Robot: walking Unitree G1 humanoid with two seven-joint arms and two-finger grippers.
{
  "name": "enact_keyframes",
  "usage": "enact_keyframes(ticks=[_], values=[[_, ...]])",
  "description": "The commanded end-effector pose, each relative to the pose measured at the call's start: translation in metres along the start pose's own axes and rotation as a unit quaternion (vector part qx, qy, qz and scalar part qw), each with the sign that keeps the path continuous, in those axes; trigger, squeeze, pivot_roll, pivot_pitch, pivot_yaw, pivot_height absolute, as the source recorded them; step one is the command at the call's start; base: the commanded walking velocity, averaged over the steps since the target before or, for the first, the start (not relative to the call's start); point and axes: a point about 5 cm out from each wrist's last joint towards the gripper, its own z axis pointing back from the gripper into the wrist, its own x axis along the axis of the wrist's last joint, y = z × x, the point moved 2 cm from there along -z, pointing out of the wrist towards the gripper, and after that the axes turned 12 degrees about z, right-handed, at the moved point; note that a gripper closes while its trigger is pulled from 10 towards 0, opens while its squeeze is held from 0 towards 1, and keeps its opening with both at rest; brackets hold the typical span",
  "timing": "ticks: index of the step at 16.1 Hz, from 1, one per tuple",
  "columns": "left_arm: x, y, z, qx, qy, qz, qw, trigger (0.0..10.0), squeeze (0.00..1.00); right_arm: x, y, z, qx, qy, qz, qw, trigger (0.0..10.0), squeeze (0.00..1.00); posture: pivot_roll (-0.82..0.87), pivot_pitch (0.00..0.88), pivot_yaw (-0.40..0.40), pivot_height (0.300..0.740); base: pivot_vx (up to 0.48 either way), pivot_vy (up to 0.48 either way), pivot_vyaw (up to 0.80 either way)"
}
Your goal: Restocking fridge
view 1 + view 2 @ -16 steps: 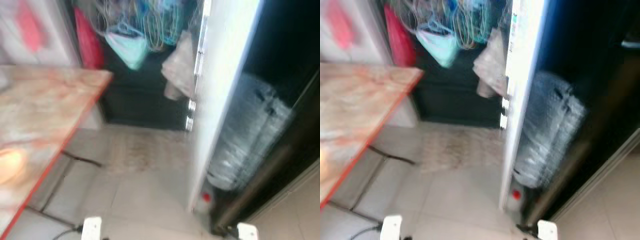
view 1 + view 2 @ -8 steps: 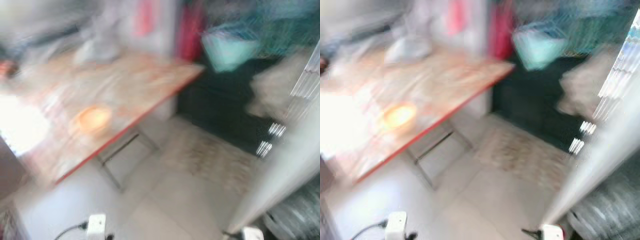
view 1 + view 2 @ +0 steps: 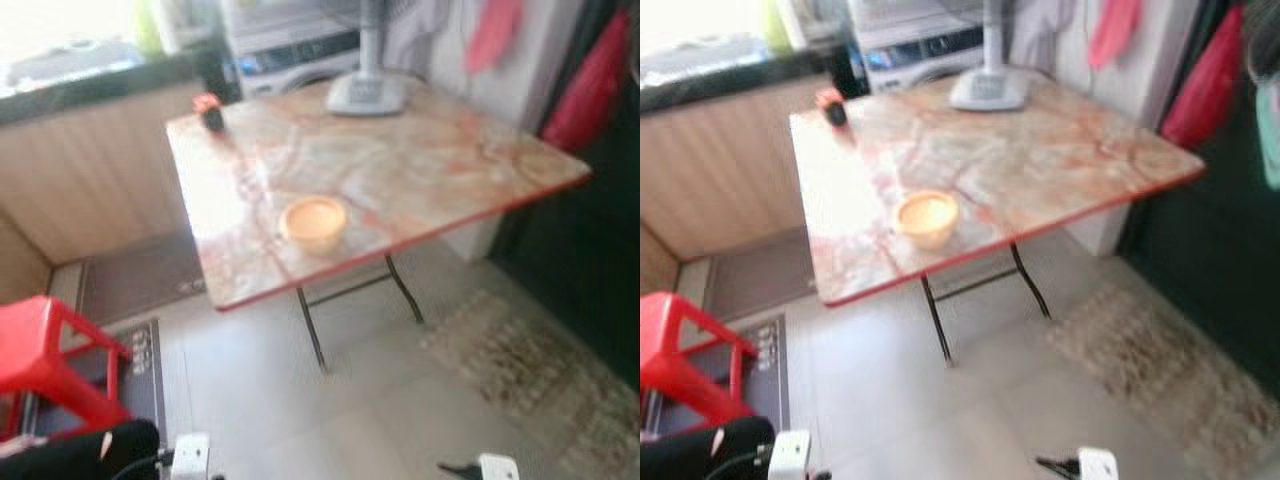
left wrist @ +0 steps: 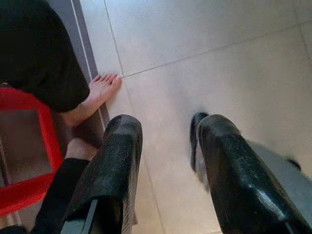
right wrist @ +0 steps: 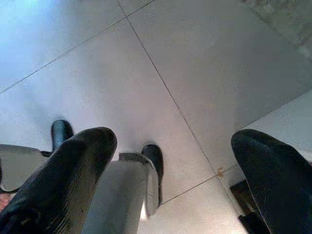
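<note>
On the near left part of the marble-topped table (image 3: 420, 170) an orange bowl (image 3: 313, 221) is sitting, probably light, rigid and slippery, so you would likely grip its rim, while the left gripper (image 4: 168, 161) and right gripper (image 5: 173, 161) are hanging spread and empty over floor tiles.

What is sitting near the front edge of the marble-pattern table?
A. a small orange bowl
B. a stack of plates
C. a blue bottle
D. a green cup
A: a small orange bowl stands on the table near its red front edge; farther back are a fan base and a small dark object.
</note>
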Motion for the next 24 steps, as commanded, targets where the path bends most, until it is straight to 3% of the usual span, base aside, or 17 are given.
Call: enact_keyframes(ticks=[1,3,4,5,6,7,9,10,12,13,14,15,17,19,21,23,24], values=[[0.004,0.006,0.000,0.012,-0.011,-0.005,1.000,10.0,0.00,0.000,0.006,-0.001,0.014,0.003,0.011,1.000,10.0,0.00,-0.06,0.000,0.050,0.740,0.000,0.000,0.00],[0.014,0.008,0.002,0.033,-0.066,-0.005,0.997,10.0,0.00,0.002,0.006,-0.001,0.020,0.010,0.100,0.995,10.0,0.00,-0.06,0.000,0.054,0.740,0.000,0.000,0.00],[0.032,0.011,0.003,0.030,-0.120,0.008,0.992,10.0,0.00,0.004,0.007,-0.001,0.036,0.018,0.191,0.981,10.0,0.00,-0.05,0.000,0.056,0.740,0.000,0.000,0.00],[0.102,0.017,0.020,0.045,-0.325,-0.112,0.938,10.0,0.00,0.005,0.008,-0.002,0.050,0.019,0.242,0.969,10.0,0.00,-0.05,0.000,0.057,0.740,0.000,0.000,0.00],[0.117,0.013,0.025,0.044,-0.359,-0.131,0.923,10.0,0.00,0.005,0.009,-0.002,0.054,0.020,0.254,0.965,10.0,0.00,-0.06,0.000,0.061,0.740,0.000,0.000,0.00],[0.126,0.010,0.027,0.024,-0.362,-0.132,0.922,10.0,0.00,0.004,0.009,-0.002,0.055,0.023,0.261,0.964,10.0,0.00,-0.05,0.000,0.058,0.740,0.000,0.000,0.00],[0.139,-0.005,0.040,-0.024,-0.420,-0.149,0.895,10.0,0.00,0.003,0.008,-0.002,0.049,0.030,0.257,0.965,10.0,0.00,-0.03,0.000,0.059,0.740,0.000,0.000,0.00],[0.142,-0.015,0.046,-0.051,-0.439,-0.138,0.886,10.0,0.00,0.003,0.007,-0.002,0.050,0.033,0.263,0.963,10.0,0.00,-0.03,0.000,0.061,0.740,0.000,0.000,0.00],[0.150,-0.034,0.064,-0.087,-0.490,-0.137,0.857,10.0,0.00,0.003,0.008,-0.002,0.053,0.034,0.264,0.962,10.0,0.00,-0.04,0.000,0.058,0.740,0.000,0.000,0.00],[0.162,-0.049,0.079,-0.100,-0.529,-0.150,0.829,10.0,0.00,0.005,0.006,-0.002,0.045,0.030,0.262,0.964,10.0,0.00,-0.03,0.000,0.051,0.740,0.000,0.000,0.00],[0.170,-0.055,0.085,-0.105,-0.544,-0.144,0.820,10.0,0.00,0.004,0.004,-0.002,0.026,0.025,0.203,0.979,10.0,0.00,-0.02,0.000,0.051,0.740,0.000,0.000,0.00],[0.184,-0.064,0.095,-0.113,-0.563,-0.126,0.809,10.0,0.00,0.000,0.001,-0.001,0.000,0.023,0.092,0.996,10.0,0.00,-0.02,0.000,0.051,0.740,0.000,0.000,0.00],[0.205,-0.084,0.111,-0.140,-0.591,-0.115,0.786,10.0,0.00,-0.006,0.003,0.000,-0.008,0.027,-0.014,1.000,10.0,0.00,-0.03,0.000,0.056,0.740,0.000,0.000,0.00],[0.218,-0.096,0.122,-0.158,-0.606,-0.106,0.772,10.0,0.00,-0.008,0.003,0.000,-0.024,0.025,-0.073,0.997,10.0,0.00,-0.04,0.000,0.056,0.740,0.000,0.000,0.00],[0.226,-0.103,0.137,-0.167,-0.619,-0.089,0.763,10.0,0.00,-0.005,0.002,0.000,-0.016,0.018,-0.032,0.999,10.0,0.00,-0.04,0.000,0.051,0.740,0.000,0.000,0.00],[0.231,-0.104,0.142,-0.175,-0.612,-0.044,0.770,10.0,0.00,-0.005,0.003,0.000,-0.012,0.013,-0.037,0.999,10.0,0.00,-0.03,0.000,0.048,0.740,0.000,0.000,0.00],[0.234,-0.106,0.144,-0.183,-0.614,-0.035,0.767,10.0,0.00,-0.005,0.003,0.000,-0.013,0.013,-0.043,0.999,10.0,0.00,-0.03,0.000,0.048,0.740,0.000,0.000,0.00]])
